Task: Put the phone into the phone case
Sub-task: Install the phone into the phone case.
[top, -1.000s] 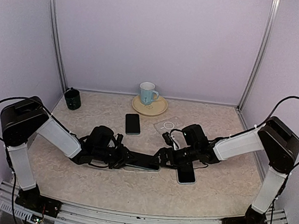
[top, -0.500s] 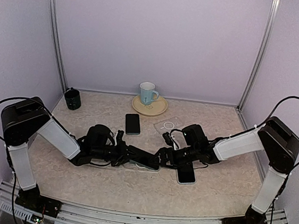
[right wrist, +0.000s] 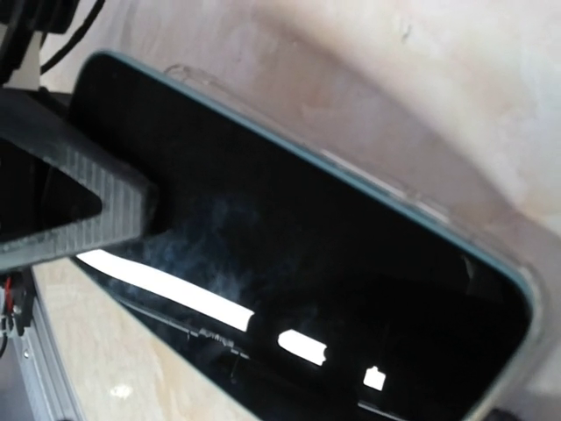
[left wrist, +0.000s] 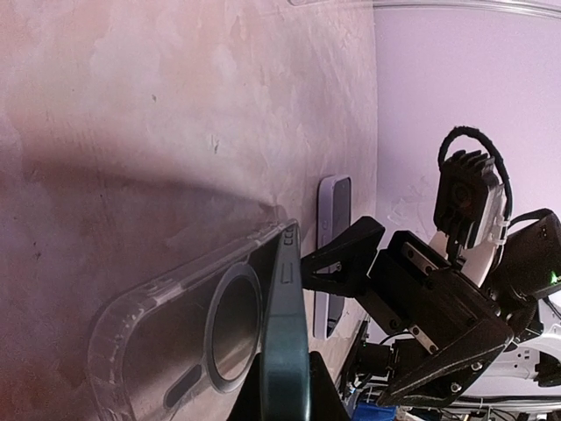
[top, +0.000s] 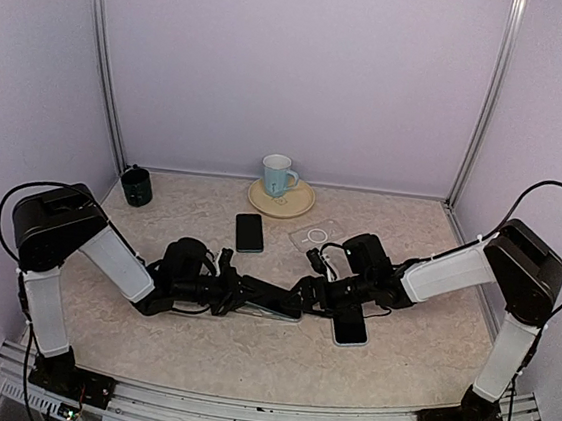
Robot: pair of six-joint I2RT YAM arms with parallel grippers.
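The clear phone case (left wrist: pixel 166 338) lay flat on the surface (top: pixel 245 358). The left gripper (top: pixel 240 295) was clamped on the phone (top: pixel 274 298), holding it tilted over the case with its lower short end at the case's rim. The right gripper (top: pixel 305 291) sat at the end of the case nearest the right arm, jaws spread apart. A second phone (top: pixel 350 328) lay just beside the case.

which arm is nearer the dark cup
Left. The left arm lies just in front of the dark cup; the right arm is far off on the other side.
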